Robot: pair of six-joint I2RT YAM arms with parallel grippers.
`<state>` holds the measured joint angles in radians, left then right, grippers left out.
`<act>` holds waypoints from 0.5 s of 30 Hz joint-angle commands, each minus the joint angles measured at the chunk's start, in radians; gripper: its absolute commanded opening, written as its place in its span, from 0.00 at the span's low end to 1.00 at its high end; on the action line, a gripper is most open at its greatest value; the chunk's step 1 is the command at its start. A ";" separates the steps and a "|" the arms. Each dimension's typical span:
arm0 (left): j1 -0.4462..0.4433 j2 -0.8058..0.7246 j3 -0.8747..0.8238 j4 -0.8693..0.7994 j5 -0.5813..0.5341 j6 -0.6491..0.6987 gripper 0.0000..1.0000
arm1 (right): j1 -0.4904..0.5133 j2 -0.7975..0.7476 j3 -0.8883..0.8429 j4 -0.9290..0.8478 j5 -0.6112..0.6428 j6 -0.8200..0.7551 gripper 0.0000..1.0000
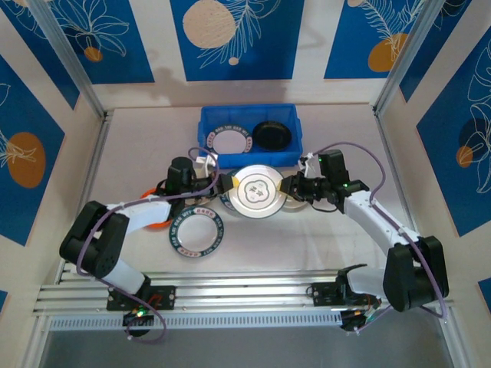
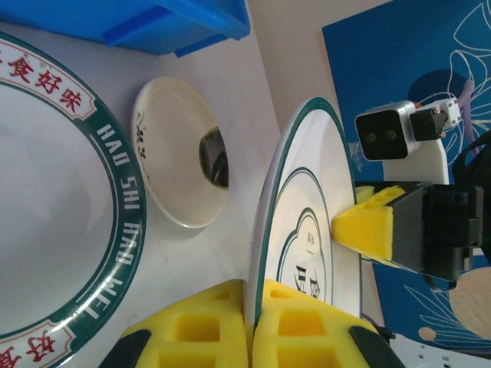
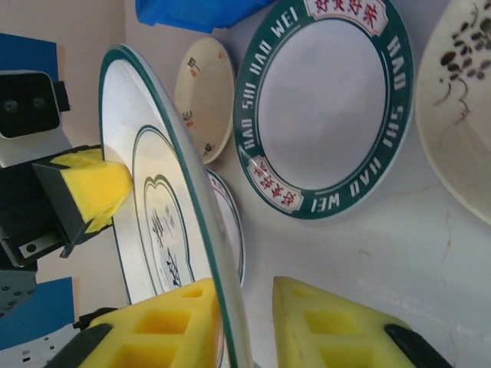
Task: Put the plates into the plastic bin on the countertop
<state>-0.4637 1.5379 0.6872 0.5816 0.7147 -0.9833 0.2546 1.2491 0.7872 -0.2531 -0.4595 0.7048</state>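
1. The green-edged white plate (image 1: 257, 192) sits just in front of the blue plastic bin (image 1: 249, 110), gripped at its left edge only.
2. Left gripper (image 2: 249, 310): yellow pads clamped on the plate's left rim.
3. Right gripper (image 3: 245, 326): the right rim runs between its pads but is not yet pinched there.
4. Bin contents: a green-lettered plate (image 1: 229, 139) on the left and a black plate (image 1: 272, 136) on the right, side by side.
5. A second lettered plate (image 1: 196, 232) lies on the countertop (image 1: 307, 245), front-left of the held plate.
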 commanded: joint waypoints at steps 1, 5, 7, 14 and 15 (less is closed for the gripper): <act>0.011 -0.027 0.008 0.055 0.064 -0.005 0.00 | -0.004 0.022 0.053 -0.006 0.044 -0.010 0.00; 0.042 -0.107 0.005 -0.096 -0.012 0.083 0.42 | -0.005 0.064 0.142 -0.048 0.120 -0.037 0.00; 0.063 -0.157 0.002 -0.170 -0.065 0.131 0.69 | -0.008 0.097 0.198 -0.045 0.148 -0.039 0.00; 0.190 -0.293 0.040 -0.403 -0.202 0.260 0.82 | 0.002 0.306 0.461 -0.002 0.245 -0.033 0.00; 0.198 -0.300 0.055 -0.439 -0.217 0.278 0.82 | 0.003 0.341 0.496 0.005 0.252 -0.034 0.00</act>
<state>-0.2939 1.2659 0.7002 0.2752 0.5682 -0.7918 0.2512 1.5299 1.1942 -0.2920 -0.2539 0.6815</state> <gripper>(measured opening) 0.816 0.081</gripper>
